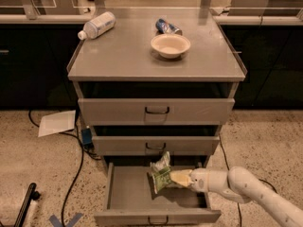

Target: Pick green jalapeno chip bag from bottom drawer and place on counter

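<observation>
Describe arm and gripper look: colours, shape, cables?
The arm: smooth white rounded segments, bulbous joint; no cables or markings visible. The gripper, at the green jalapeno chip bag over the bottom drawer: white wrist, cream-yellow fingers.

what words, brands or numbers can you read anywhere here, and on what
No text here can be read.
green jalapeno chip bag, held by the gripper in the bottom drawer: print too blurred.
blue and silver can on the counter: too blurred.
bottle label: too blurred.

Chip bag (161, 173) in claw (174, 178) over drawer (128, 195)
</observation>
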Robot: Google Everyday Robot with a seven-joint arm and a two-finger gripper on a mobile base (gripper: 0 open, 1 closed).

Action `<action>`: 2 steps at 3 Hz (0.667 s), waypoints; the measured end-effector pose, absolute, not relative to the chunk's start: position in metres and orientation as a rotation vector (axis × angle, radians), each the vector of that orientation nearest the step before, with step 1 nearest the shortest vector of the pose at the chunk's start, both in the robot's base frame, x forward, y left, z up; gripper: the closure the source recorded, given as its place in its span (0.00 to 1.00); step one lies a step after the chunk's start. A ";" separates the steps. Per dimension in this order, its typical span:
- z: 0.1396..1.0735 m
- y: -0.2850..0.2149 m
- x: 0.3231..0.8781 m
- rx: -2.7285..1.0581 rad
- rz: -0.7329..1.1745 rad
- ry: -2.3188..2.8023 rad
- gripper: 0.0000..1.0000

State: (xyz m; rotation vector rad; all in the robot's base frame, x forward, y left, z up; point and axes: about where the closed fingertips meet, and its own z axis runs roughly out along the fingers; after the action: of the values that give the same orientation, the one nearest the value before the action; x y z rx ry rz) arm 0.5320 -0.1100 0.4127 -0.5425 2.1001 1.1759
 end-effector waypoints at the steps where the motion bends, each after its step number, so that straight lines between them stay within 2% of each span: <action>1: 0.493 -0.106 0.502 -0.651 1.122 1.996 1.00; 2: 0.565 -0.103 0.476 -0.738 1.027 1.956 1.00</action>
State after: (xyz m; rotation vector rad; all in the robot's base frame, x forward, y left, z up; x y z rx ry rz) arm 0.4765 -0.1026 0.5651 -0.7377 1.9558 1.0268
